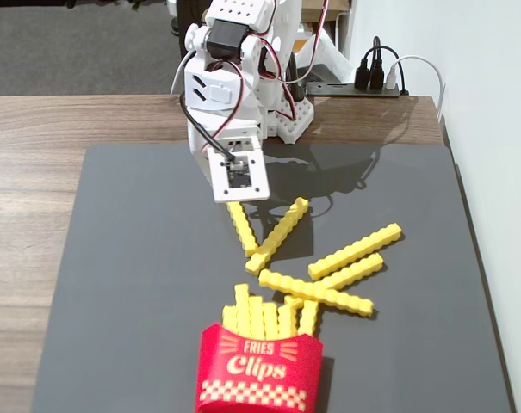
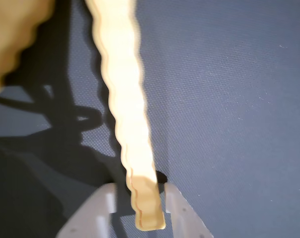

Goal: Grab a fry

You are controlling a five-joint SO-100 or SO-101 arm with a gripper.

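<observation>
One fry: the fry (image 1: 242,227) lies on the mat just below the gripper, its near end between the two fingers in the wrist view (image 2: 125,99), running toward 12 o'clock.
Gripper: the gripper (image 2: 140,198) straddles the fry's end; white fingers (image 2: 102,208) stand on either side, close to it, but I cannot tell whether they press on it.
Neighbour: a second fry (image 1: 279,233) leans in from 2 o'clock, its lower end beside the fry's lower end, making a V.
Loose fries: three more (image 1: 355,250) lie at 4 o'clock of the fry, well apart from the gripper.
Carton: a red carton (image 1: 258,372) stands at 6 o'clock, holding upright fries.
Mat: a dark grey mat (image 1: 131,284) covers the wooden table (image 1: 27,189).
</observation>
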